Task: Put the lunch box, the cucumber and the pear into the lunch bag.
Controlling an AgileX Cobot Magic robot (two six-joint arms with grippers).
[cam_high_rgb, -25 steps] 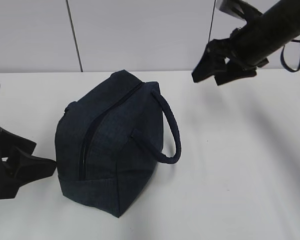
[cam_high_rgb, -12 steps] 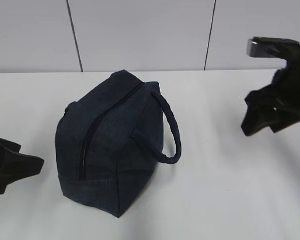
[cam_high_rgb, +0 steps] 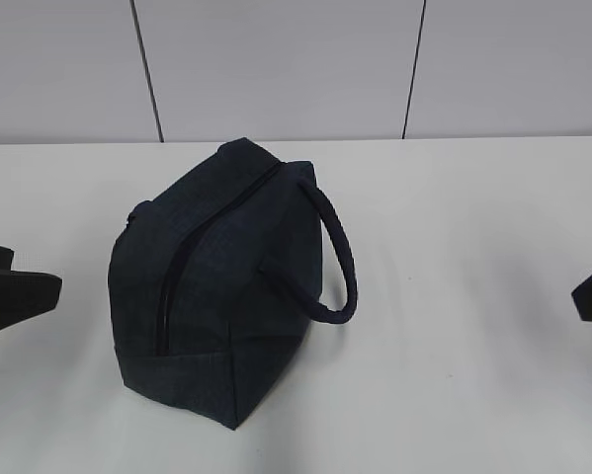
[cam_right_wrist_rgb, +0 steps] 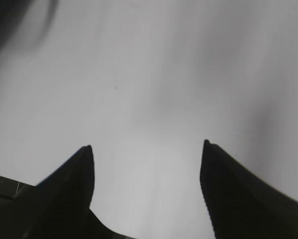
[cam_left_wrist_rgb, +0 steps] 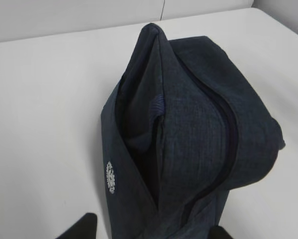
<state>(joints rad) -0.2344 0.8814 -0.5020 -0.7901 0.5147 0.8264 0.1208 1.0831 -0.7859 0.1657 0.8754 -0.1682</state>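
Lunch bag (cam_high_rgb: pixel 216 286) sitting zipped at table centre, long axis running 1-to-7 o'clock. Left gripper (cam_left_wrist_rgb: pixel 149 234) hanging to the left, fingers open, bag at its 3 o'clock. Right gripper (cam_right_wrist_rgb: pixel 146 149) gaping wide over bare table.

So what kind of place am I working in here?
Probably a lab or test bench, not a kitchen: a bare white table, a plain grey panelled wall behind it, and only the zipped navy lunch bag set out.

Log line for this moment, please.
bag: on table, zipper shut | box, cucumber, pear: not in view | left gripper: open, near bag | right gripper: open, empty, over table
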